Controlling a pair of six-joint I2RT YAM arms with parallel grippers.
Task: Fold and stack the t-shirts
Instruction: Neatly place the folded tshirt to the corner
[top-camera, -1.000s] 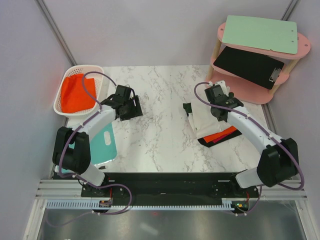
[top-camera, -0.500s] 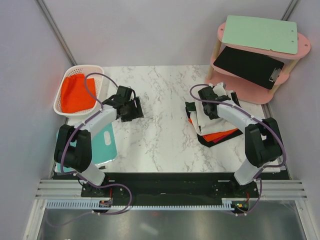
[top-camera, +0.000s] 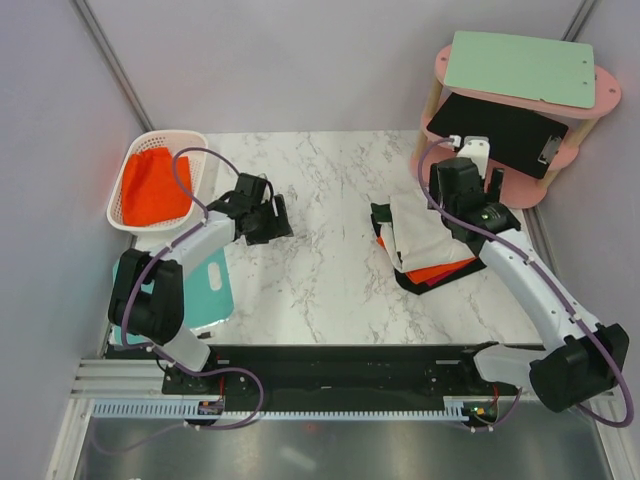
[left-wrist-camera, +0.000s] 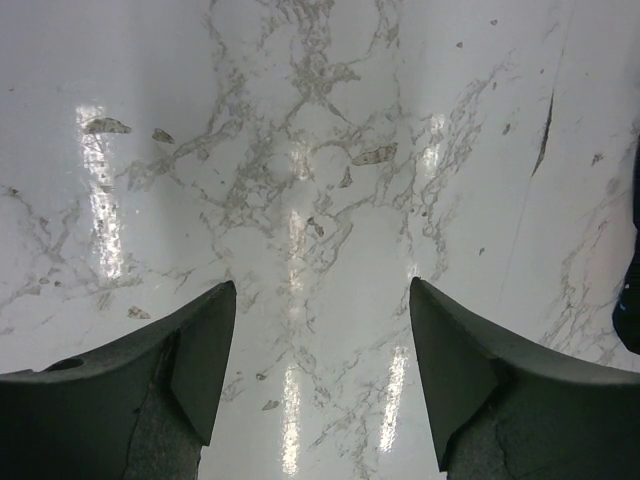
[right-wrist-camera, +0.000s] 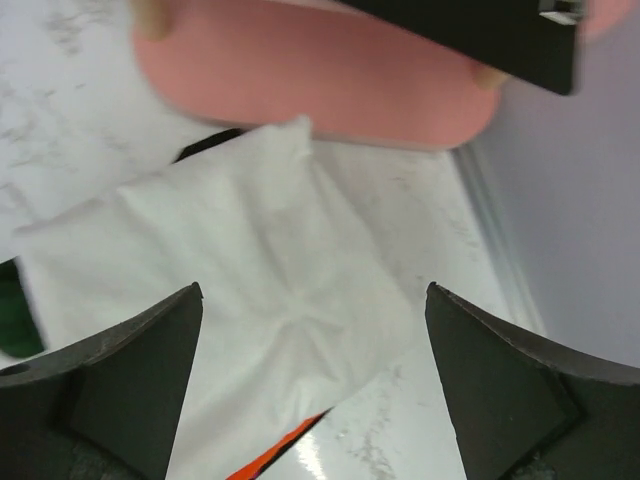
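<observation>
Hovered with right jaws spread empty well above the folded cream-white t-shirt (right-wrist-camera: 250, 270), lying over the dark green t-shirt (top-camera: 379, 213) at the right of the surface (top-camera: 330, 290), left jaws likewise parted; probably needed gentle edge-squaring, not a fresh pinch.

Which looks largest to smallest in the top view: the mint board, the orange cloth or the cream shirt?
Mint board, largest.
Orange cloth and cream shirt look alike; the right arm covers part of the shirt, so unranked.
</observation>
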